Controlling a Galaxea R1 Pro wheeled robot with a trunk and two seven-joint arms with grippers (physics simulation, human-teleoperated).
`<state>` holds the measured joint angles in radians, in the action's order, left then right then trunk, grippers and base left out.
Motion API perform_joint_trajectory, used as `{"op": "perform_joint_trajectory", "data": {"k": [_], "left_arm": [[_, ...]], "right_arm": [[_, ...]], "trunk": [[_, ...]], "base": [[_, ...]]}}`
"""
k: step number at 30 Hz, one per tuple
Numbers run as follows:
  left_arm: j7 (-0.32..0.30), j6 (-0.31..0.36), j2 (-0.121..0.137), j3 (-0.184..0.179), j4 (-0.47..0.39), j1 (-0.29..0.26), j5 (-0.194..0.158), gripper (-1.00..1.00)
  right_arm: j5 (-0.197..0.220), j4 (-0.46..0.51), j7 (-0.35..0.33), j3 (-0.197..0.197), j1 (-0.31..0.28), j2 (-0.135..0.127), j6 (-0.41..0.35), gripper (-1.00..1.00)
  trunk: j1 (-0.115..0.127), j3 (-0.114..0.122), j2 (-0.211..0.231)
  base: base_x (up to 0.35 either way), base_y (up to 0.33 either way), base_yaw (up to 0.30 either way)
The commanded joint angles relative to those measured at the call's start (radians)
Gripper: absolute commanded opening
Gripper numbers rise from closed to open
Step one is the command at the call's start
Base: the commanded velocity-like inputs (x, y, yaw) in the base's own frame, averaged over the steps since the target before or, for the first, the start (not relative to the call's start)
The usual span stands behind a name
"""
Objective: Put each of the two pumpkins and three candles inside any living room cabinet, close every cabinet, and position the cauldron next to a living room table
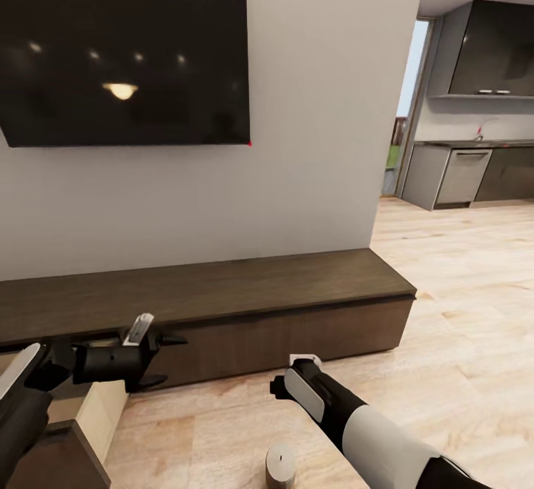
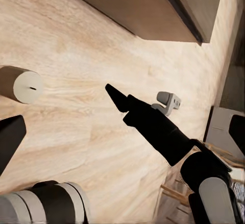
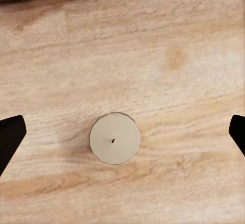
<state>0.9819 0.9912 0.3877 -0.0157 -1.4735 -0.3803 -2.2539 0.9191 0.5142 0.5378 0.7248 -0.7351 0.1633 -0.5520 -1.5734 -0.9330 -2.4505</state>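
One pale grey-brown candle (image 1: 280, 465) stands upright on the wood floor in front of the cabinet (image 1: 222, 292). My right gripper (image 1: 282, 386) hangs above the candle (image 3: 114, 138), open, its fingers (image 3: 10, 134) spread wide on either side and apart from it. The left gripper (image 1: 165, 361) is open and holds nothing, level with the cabinet front, above an open drawer (image 1: 100, 407) with pale wood sides. The left wrist view takes in the candle (image 2: 20, 83) and the right gripper (image 2: 133, 110). The pumpkins and the other candles are out of view.
A black TV (image 1: 122, 58) hangs on the grey wall over the cabinet. Bare wood floor (image 1: 460, 311) runs right toward the kitchen with its grey units (image 1: 460, 176). The open drawer's dark front (image 1: 59, 452) juts out at the lower left.
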Motion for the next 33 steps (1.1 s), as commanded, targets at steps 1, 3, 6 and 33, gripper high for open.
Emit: {"op": "perform_joint_trajectory", "data": {"k": [1, 3, 6, 33], "left_arm": [[0.010, 0.000, 0.001, 0.000, -0.001, 0.002, -0.016, 1.00], [0.011, 0.000, 0.002, 0.000, 0.001, 0.017, -0.089, 1.00], [0.013, 0.000, 0.003, 0.002, 0.002, 0.046, -0.102, 1.00], [0.012, 0.001, 0.017, -0.063, -0.010, 0.102, -0.102, 1.00]], "right_arm": [[0.009, 0.001, 0.008, 0.007, -0.001, -0.001, -0.001, 1.00], [0.009, 0.001, 0.008, 0.007, -0.001, -0.001, -0.001, 1.00], [0.009, 0.001, 0.008, 0.008, -0.001, -0.001, 0.000, 1.00], [0.009, 0.001, -0.004, 0.008, -0.001, -0.001, 0.000, 1.00]], "trunk": [[0.000, -0.001, 0.000], [0.000, -0.001, 0.000], [0.000, -0.001, 0.000], [-0.029, -0.046, -0.051]], "base": [[0.000, 0.000, 0.000], [0.000, 0.000, 0.000], [0.000, 0.000, 0.000], [0.000, 0.000, 0.000]]}}
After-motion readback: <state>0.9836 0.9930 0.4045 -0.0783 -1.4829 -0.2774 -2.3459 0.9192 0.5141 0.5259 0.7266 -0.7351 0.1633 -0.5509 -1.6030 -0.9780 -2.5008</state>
